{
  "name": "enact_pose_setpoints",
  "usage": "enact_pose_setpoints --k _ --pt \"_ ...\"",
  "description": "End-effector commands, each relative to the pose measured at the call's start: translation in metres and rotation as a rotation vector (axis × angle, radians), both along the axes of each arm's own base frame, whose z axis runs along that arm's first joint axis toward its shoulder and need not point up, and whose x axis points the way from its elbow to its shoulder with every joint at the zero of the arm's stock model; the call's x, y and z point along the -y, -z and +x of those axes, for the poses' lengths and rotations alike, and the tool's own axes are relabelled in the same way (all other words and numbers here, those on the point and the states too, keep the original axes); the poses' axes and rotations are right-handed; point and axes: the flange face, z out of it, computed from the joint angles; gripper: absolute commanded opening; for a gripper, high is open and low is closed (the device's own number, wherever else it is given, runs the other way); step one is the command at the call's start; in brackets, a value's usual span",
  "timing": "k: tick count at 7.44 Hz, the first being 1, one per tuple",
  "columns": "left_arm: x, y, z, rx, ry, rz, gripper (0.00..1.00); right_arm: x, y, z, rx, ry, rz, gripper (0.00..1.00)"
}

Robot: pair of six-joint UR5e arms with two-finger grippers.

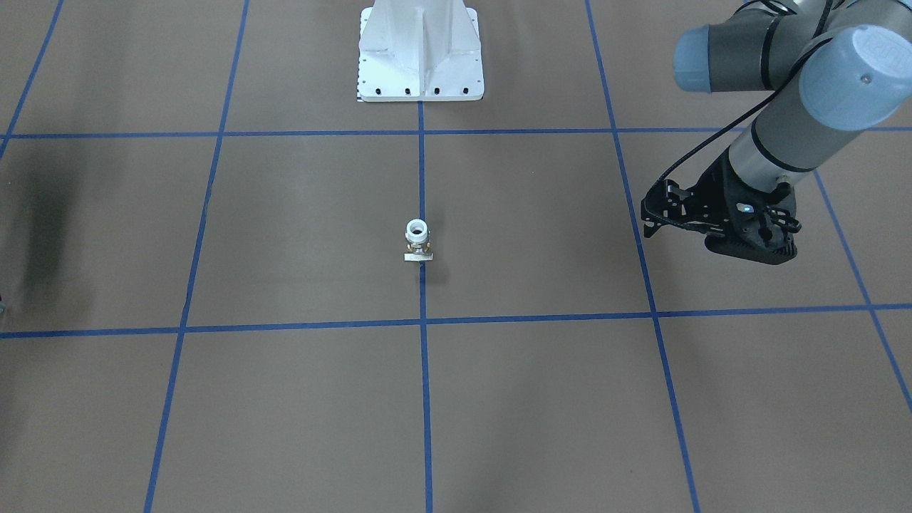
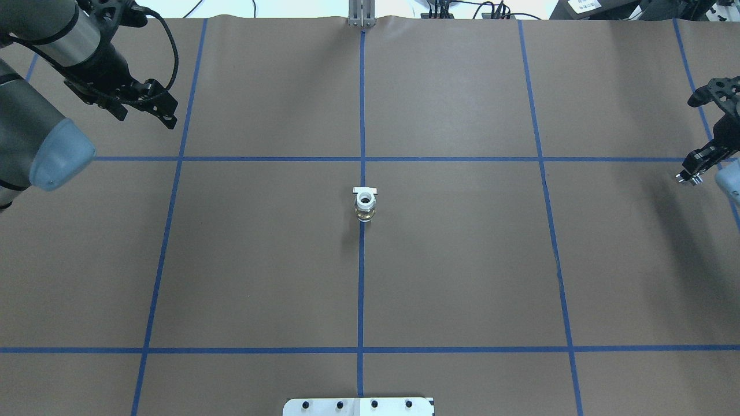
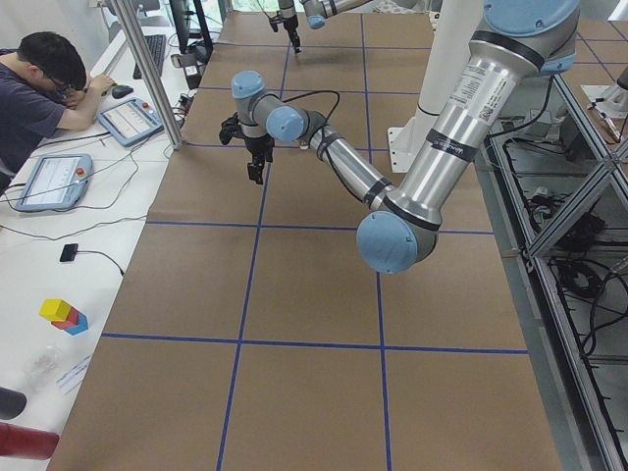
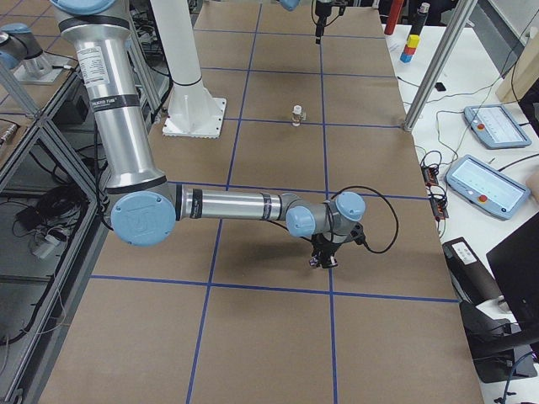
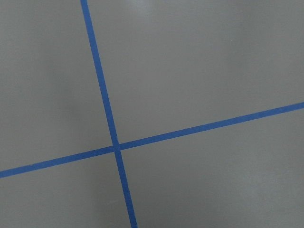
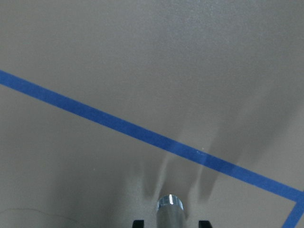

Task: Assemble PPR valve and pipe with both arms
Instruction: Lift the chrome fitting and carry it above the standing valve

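1. Brown worktop (image 2: 260,260), ruled by blue tape (image 2: 358,349) into large squares. White pedestal (image 1: 420,64) bolted at the robot's edge, metal post (image 2: 361,14) at the far edge.
2. At the middle, upright on the centre tape line: valve (image 2: 365,205), with its flat tab (image 2: 365,190) toward the far edge. Touching nothing but the worktop.
3. On top of the valve, white collar (image 1: 417,229) with its mouth facing up and a dark bore.
4. Well apart from the valve on the robot's left, over a tape crossing among the far squares: left claw (image 1: 650,212). Wide open.
5. Well apart on the robot's right, at the overhead view's side edge and near a tape line: right claw (image 2: 691,173). Closing on the pipe (image 6: 170,211), a silvery stub seen end-on between two black fingertips (image 6: 138,223).
6. Wide stretch of worktop between each claw and the valve, and again from the valve to the near and far edges.
7. Beyond the far edge, a side table (image 3: 88,206) with tablets (image 3: 54,182) and a seated person (image 3: 34,98).
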Motion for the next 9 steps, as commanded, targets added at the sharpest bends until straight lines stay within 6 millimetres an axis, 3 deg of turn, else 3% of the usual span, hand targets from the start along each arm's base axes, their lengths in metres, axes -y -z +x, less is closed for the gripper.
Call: enact_pose_setpoints --k 1,2,4,7,8,9 --pt "0.0 0.0 0.0 0.0 0.001 -0.002 1.0 0.004 0.004 -0.001 0.002 -0.001 0.006 0.0" --pt "0.0 0.0 -0.001 0.0 0.002 -0.002 1.0 0.005 0.009 0.0 0.006 -0.003 0.017 0.0" --pt "-0.001 0.002 -0.001 -0.001 0.002 0.001 1.0 0.044 0.053 0.026 0.015 -0.066 0.03 0.0" --pt "-0.001 -0.004 -0.007 0.003 0.001 0.014 1.0 0.112 0.196 0.024 0.004 -0.109 -0.022 0.0" --pt "0.002 -0.005 -0.011 0.012 0.013 0.018 1.0 0.128 0.245 0.006 0.025 -0.214 -0.075 0.0" --pt "0.006 -0.011 -0.018 0.045 0.024 0.044 1.0 0.135 0.297 -0.025 0.07 -0.283 -0.137 0.0"
